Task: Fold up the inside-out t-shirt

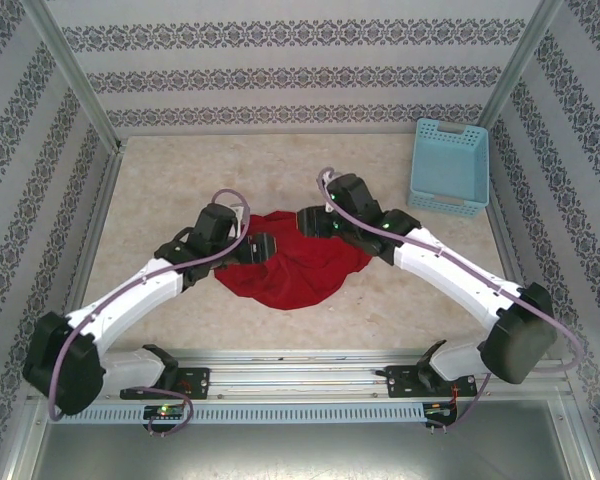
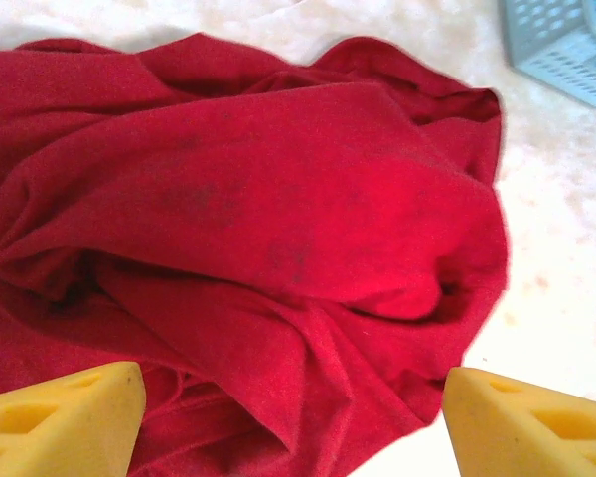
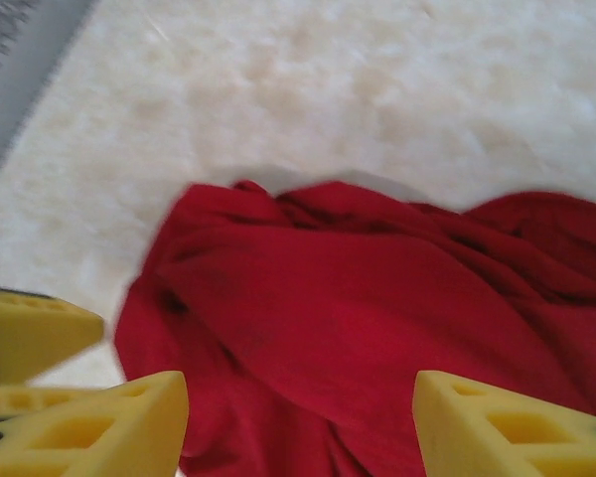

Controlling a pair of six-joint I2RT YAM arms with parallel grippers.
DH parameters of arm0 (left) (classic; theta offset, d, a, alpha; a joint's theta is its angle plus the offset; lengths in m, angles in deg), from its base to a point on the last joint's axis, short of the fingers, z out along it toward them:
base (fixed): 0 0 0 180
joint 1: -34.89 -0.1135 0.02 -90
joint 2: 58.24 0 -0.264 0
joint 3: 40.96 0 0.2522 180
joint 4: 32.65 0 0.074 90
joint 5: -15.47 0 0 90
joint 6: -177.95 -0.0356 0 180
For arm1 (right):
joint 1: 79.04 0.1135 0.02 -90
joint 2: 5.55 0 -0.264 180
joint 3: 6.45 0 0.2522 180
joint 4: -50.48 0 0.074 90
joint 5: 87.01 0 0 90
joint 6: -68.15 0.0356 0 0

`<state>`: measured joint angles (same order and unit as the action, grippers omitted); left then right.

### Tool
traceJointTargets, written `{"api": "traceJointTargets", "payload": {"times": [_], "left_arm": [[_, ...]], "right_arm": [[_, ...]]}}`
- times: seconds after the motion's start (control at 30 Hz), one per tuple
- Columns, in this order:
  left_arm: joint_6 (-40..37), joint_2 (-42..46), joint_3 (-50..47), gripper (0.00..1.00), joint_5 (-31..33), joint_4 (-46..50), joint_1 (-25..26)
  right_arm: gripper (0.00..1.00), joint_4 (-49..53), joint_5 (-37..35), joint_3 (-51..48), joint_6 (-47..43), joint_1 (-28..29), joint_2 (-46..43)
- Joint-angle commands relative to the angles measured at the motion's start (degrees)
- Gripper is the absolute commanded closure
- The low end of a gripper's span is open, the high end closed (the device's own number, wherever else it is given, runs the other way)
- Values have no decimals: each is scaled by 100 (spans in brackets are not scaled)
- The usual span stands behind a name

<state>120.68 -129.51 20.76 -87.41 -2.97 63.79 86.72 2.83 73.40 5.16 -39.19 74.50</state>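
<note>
The red t-shirt point(image 1: 295, 270) lies on the table point(image 1: 180, 180) as a rumpled, rounded heap, well apart from the light blue basket point(image 1: 446, 200), to that basket's near left. Nothing of it is inside the basket.

The left fingers point(image 2: 60, 417) stand wide apart well above the cloth, on the side of the heap away from the basket, and grip nothing. The right fingers point(image 3: 497, 422) are also spread, over the heap's edge on the basket's side, with loose cloth below them and none pinched between them.

Judged by how the cloth lies, the folding has hardly begun. Soft ridges and overlapping layers run across the heap, and I cannot pick out sleeves, collar or hem. No flat panel or straight fold edge shows. What is left looks like nearly everything: spreading the shirt flat on the table, then making the folds.
</note>
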Motion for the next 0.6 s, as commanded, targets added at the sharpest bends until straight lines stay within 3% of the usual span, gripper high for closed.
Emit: {"api": "traceJointTargets", "payload": {"times": [0.0, 0.17, 0.3, 0.5, 0.57], "left_arm": [[339, -375, 205, 20, 288, 113, 54], [620, -960, 119, 19, 206, -249, 69], [665, -1381, 139, 30, 224, -424, 71], [566, -1491, 56, 59, 116, -529, 63], [503, -1389, -13, 69, 176, -430, 69]], "right_arm": [[35, -338, -75, -518, -225, 107, 251], [25, -714, -356, -693, -740, 505, 776], [25, -799, -841, -505, -830, 577, 1392], [45, -761, -1384, -48, -955, 492, 2033], [65, -706, -1479, 41, -892, 380, 2036]]}}
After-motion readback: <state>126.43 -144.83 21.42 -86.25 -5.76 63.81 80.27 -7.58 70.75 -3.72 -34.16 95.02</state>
